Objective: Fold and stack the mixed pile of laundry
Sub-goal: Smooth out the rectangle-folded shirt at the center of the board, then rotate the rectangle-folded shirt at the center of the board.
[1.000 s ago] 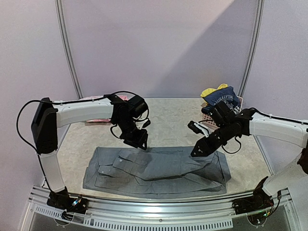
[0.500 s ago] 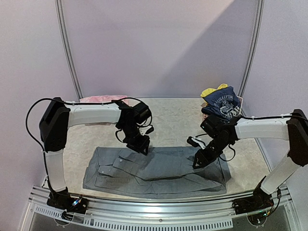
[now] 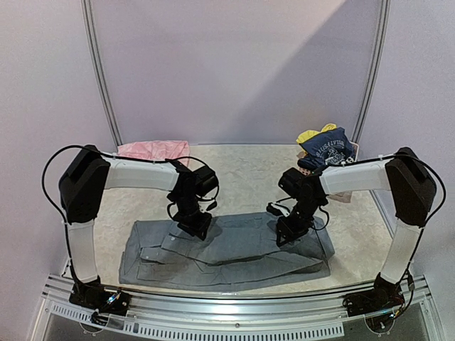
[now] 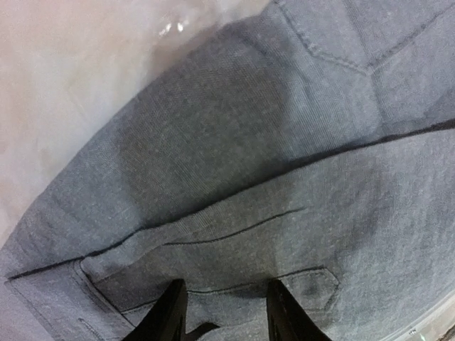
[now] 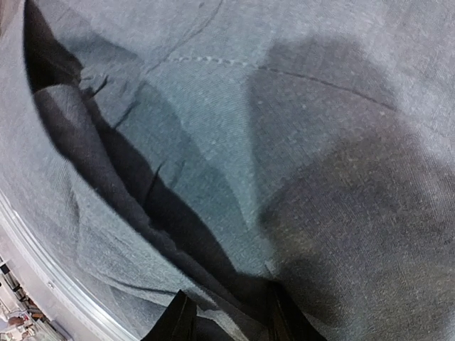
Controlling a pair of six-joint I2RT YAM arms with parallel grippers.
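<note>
Cloth is lying directly beneath both tools: the grey collared button shirt [image 3: 227, 245] is spreading across the desk [image 3: 249, 177], and each arm is bearing down on its far half.

The left end effector [image 4: 226, 288] is showing its fingers parted. Flat grey weave and a pocket flap are lying across the gap just under the tips, so nothing is being pinched there. The right end effector [image 5: 227, 293] is likewise showing fingers held apart, but a dark ridge of fabric is running straight into the gap. Whether that ridge is being nipped, I cannot tell.

By my reading, a lengthwise fold is being laid and pressed. Doing it well is calling for both tips working level with each other, so that the folded edge beneath them is landing straight rather than skewed. The loose ridge under the right tips is asking for smoothing outward before any release, or it is likely going to set as a crease.

The navy sleeveless top with white lettering [image 3: 328, 150] and the yellow piece [image 3: 309, 135] are waiting beyond the right end effector. A pink cloth [image 3: 153, 150] is lying beyond the left one.
</note>
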